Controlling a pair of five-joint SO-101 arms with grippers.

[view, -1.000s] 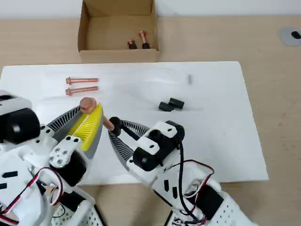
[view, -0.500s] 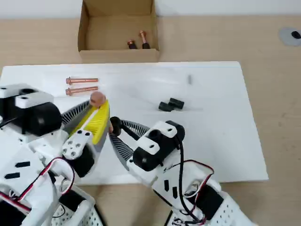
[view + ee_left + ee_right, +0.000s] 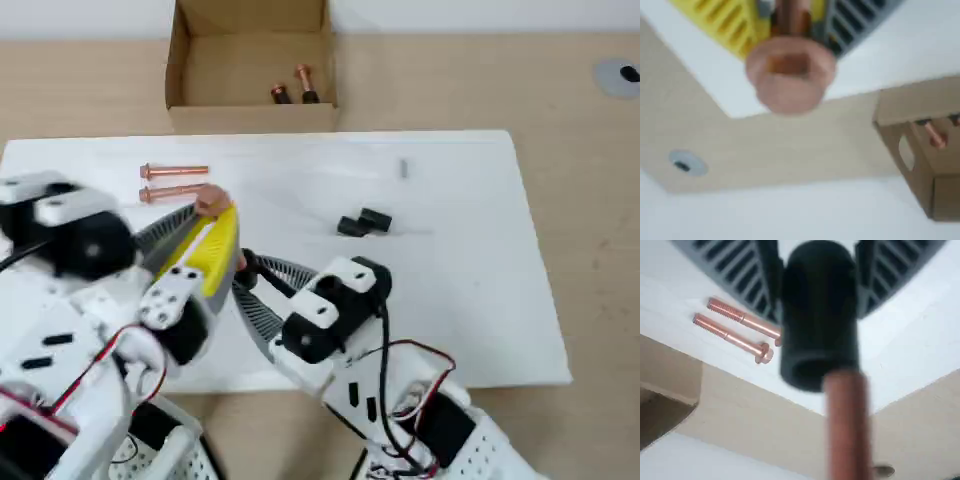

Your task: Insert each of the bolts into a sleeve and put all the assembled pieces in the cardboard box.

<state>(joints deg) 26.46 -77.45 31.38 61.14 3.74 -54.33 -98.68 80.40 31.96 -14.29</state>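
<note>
Light wooden desk (image 3: 580,100), with a white sheet (image 3: 450,300) laid over most of it. An open brown cardboard box (image 3: 250,118) sits on bare wood just past the sheet's far edge. I count two copper bolts capped with black sleeves (image 3: 292,88) inside it, near its right wall.

Left tool (image 3: 207,212): the yellow finger and the grey ribbed finger are closed narrow on the shank of a copper flange-head bolt (image 3: 210,200). The head stands proud of the fingertips.

Right tool (image 3: 247,266): both grey ribbed fingers are clamped on a short black cylindrical sleeve (image 3: 247,262), its open mouth turned toward the left tool.

The bolt's shank end meets the sleeve's mouth between the two tools. I cannot tell how far in it sits, if at all.

Two loose copper bolts (image 3: 175,171) lie side by side on the sheet, just beyond the left tool. The nearer one is close beside the held bolt's head.

Two spare black sleeves (image 3: 363,222) lie mid-sheet, touching each other, well apart from both tools.
</note>
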